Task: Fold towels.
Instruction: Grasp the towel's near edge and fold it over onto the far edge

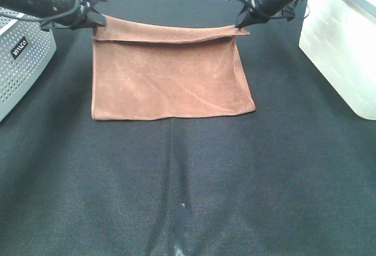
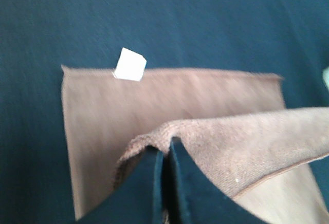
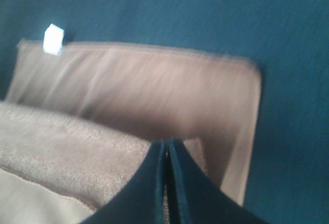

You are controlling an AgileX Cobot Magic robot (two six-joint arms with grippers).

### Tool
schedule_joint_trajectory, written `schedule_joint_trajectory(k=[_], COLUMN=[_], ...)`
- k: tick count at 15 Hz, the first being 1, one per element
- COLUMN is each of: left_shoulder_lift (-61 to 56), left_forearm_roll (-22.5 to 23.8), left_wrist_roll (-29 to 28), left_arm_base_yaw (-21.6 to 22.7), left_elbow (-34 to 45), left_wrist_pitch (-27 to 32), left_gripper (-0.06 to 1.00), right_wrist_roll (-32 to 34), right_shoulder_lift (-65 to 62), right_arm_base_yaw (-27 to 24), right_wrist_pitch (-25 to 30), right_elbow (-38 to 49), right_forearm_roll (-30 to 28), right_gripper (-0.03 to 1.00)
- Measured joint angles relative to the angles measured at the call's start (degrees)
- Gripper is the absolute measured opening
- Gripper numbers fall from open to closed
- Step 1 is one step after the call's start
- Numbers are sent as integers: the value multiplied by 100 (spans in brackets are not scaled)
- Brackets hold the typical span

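Note:
A brown fuzzy towel (image 1: 170,77) lies on the black tablecloth, its near edge flat and its far edge lifted and stretched between both grippers. My left gripper (image 1: 95,20) is shut on the far left corner; the left wrist view shows its fingers (image 2: 177,178) pinching the towel (image 2: 169,100). My right gripper (image 1: 241,26) is shut on the far right corner; the right wrist view shows the fingers (image 3: 182,183) closed on the towel (image 3: 154,88). A small white tag (image 2: 129,64) sits at the edge lying on the table and also shows in the right wrist view (image 3: 53,39).
A grey perforated box (image 1: 20,56) stands at the left edge. A white plastic container (image 1: 343,39) stands at the right edge. The black cloth (image 1: 188,185) stretches in front of the towel, with a crease running toward the front.

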Motion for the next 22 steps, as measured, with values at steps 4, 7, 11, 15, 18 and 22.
schedule_joint_trajectory(k=[4,7,11,15,18,22], left_shoulder_lift=[1134,1478,1530,1209,1026,1020], left_forearm_roll=[-126,-155,-143,212,367,1031], left_wrist_roll=[0,0,0,-11,-372,-1467], left_arm_base_yaw=[-52,-160,-166,-69,149,246], left_elbow=[-1112,-1352,-1369,-1369,-1369,-1369], left_wrist_pitch=[-229,-309,-361,561,1484,2807], left_gripper=[0,3,47,75,76,76], right_wrist_roll=[-315,-321,-321,-321,23,401], right_shoulder_lift=[647,905,934,556,223,29], right_arm_base_yaw=[0,0,0,0,-11,-11], right_wrist_pitch=[-619,-842,-934,-155,819,2172], right_elbow=[-367,-367,-367,-367,-384,-384], right_forearm_roll=[57,138,166,-74,-172,-258], right_gripper=[0,1,49,71,72,72])
